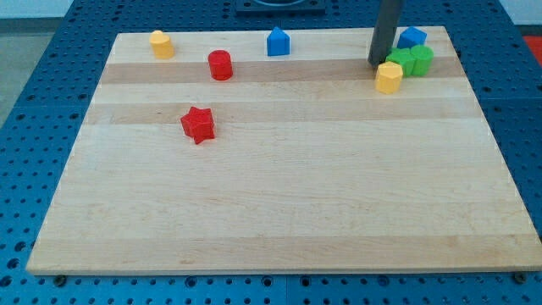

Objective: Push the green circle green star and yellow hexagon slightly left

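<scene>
A yellow hexagon (389, 77) sits near the view's top right of the wooden board (279, 212). Touching it on its right are two green blocks: one (401, 61) beside the hexagon and one (421, 58) further right; which is the circle and which the star I cannot tell. My tip (378, 62) rests on the board just left of the green blocks and just above the yellow hexagon, close to both.
A blue block (412, 37) sits right behind the green ones. Another blue block (278, 41) is at the top middle. A red cylinder (220, 65) and a yellow block (162, 44) are top left. A red star (198, 124) lies left of centre.
</scene>
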{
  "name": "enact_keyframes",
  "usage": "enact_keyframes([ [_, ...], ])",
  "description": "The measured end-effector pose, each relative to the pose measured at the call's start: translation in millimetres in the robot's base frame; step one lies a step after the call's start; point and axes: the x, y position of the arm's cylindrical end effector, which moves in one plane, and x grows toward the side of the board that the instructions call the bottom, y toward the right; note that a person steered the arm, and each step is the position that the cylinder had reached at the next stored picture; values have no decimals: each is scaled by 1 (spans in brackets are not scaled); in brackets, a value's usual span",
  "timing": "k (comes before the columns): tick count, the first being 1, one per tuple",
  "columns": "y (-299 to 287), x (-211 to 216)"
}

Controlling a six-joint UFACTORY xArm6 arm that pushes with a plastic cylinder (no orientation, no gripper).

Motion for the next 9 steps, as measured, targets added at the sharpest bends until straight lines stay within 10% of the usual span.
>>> enact_keyframes([
  [4, -13, 110],
  [9, 116, -8],
])
